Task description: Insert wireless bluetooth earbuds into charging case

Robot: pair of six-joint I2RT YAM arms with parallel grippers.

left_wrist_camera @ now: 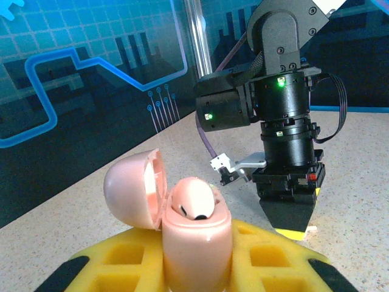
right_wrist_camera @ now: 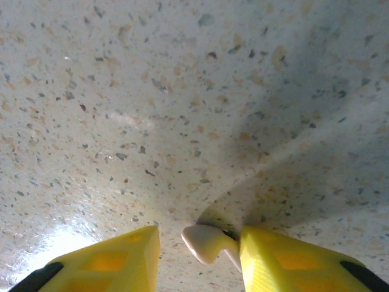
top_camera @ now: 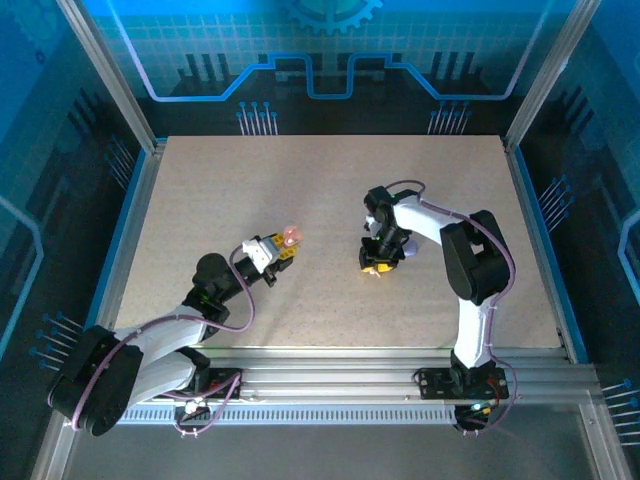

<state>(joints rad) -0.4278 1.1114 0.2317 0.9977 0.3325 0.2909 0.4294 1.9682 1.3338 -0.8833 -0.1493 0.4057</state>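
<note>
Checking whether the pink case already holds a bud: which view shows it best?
Left wrist: the pink case stands open, close up, one bud seated inside. Top external gives just a small pink blob.

Left claw (top_camera: 272, 250) closed; right claw (right_wrist_camera: 200, 255) seemingly ajar.

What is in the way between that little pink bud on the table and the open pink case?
Nothing visible. The pale pink earbud lies on the table between the open fingers of the right end effector; bare table runs from there to the pink charging case, which the left end effector holds with its lid open.
</note>
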